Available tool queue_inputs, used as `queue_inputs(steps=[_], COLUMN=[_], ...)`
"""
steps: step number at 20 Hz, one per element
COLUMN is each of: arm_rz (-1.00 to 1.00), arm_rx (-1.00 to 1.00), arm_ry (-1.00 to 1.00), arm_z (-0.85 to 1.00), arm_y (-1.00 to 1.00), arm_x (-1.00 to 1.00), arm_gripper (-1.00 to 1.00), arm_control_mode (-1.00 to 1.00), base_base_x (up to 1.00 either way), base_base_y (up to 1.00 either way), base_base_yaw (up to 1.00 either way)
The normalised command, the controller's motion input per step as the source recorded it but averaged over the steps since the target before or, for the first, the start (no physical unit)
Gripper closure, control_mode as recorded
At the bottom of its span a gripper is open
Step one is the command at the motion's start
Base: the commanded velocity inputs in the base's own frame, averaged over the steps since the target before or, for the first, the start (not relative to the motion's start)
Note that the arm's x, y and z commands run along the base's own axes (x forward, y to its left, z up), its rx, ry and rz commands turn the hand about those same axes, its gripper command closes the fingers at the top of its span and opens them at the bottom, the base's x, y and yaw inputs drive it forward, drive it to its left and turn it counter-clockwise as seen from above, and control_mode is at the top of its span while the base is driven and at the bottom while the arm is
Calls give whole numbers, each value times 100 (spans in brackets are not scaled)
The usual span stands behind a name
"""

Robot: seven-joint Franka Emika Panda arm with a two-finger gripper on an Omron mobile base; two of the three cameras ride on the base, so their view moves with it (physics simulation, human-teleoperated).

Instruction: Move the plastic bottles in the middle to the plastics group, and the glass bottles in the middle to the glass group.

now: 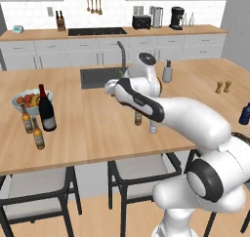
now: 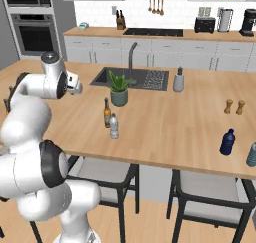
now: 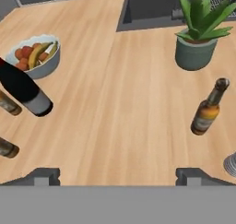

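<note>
My gripper (image 3: pixel 119 177) is open with nothing between its fingertips (image 3: pixel 44 176), and it hovers above bare counter. A tall near-black wine bottle (image 1: pixel 47 110) with a red top stands at the left beside two brown beer bottles (image 1: pixel 26 119) (image 1: pixel 38 134), the glass group. In the middle stand a brown beer bottle (image 2: pixel 106 113) (image 3: pixel 208 109) and a small clear water bottle (image 2: pixel 114 126) (image 1: pixel 153 127), side by side, to the right of my gripper in the hand view. The dark blue plastic bottle (image 2: pixel 227 142) stands far right near the front edge.
A fruit bowl (image 1: pixel 31 100) sits behind the wine bottle. A potted plant (image 2: pixel 119 89) stands just beyond the middle bottles, in front of the sink (image 2: pixel 145 78). A soap dispenser (image 2: pixel 179 80), two wooden shakers (image 2: pixel 228 106) and a greyish bottle (image 2: pixel 251 154) are to the right.
</note>
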Motion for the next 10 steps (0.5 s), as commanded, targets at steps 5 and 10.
queue_inputs(steps=[5, 10], arm_rz=[-5, -3], arm_rx=[0, -2], arm_ry=[18, 26], arm_z=[-5, 0], arm_y=[-100, -100], arm_x=[-70, -27], arm_gripper=[-100, -100], arm_control_mode=[-100, -100], base_base_x=[0, 0], base_base_y=[0, 0], base_base_yaw=[0, 0])
